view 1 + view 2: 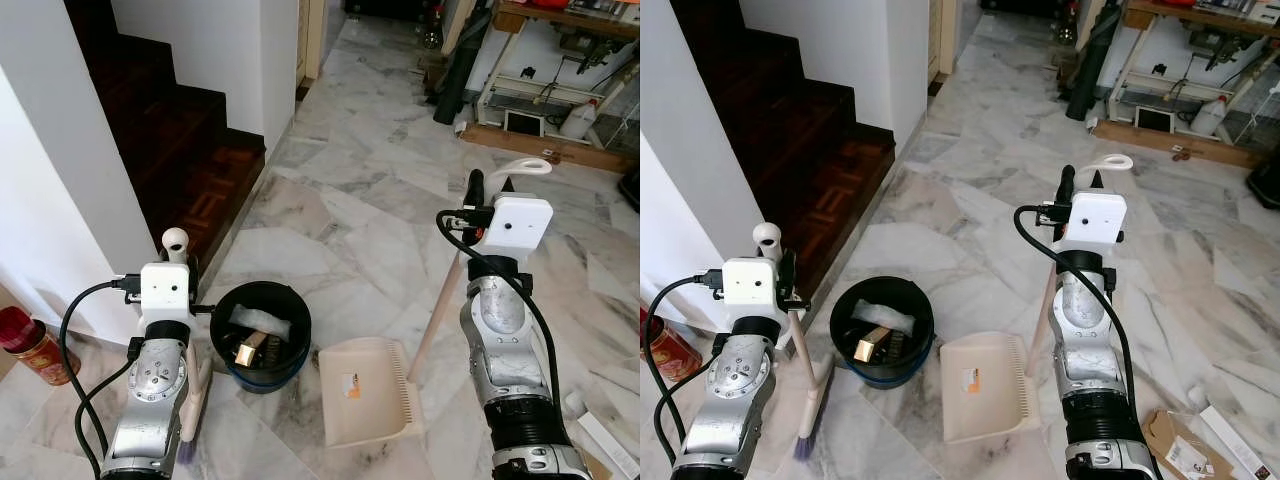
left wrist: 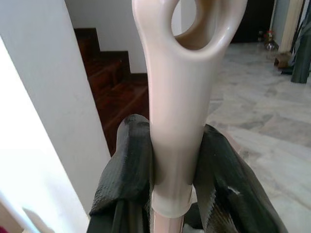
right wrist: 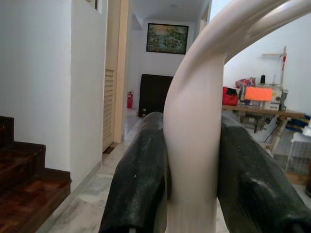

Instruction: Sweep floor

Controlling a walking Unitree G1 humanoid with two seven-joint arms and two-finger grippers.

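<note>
Pale marble floor (image 1: 380, 210) spreads ahead of me, with a dark wooden staircase (image 1: 190, 140) at far left. Near me, a black bucket (image 1: 262, 340) sits just left of the cream dustpan (image 1: 365, 392). My right gripper (image 3: 192, 160) is clamped on the dustpan's long handle (image 3: 194, 126); my left gripper (image 2: 177, 170) is clamped on the broom (image 1: 808, 395) at its handle top, bristles on the floor left of the bucket.

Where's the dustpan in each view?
Left eye: dustpan on the floor, bottom centre, right of the black bucket.
Right eye: bottom centre, again beside the bucket.
Left wrist: not in it.
Right wrist: its handle in the right pincer.
Shared landmark: wooden stairs.
</note>
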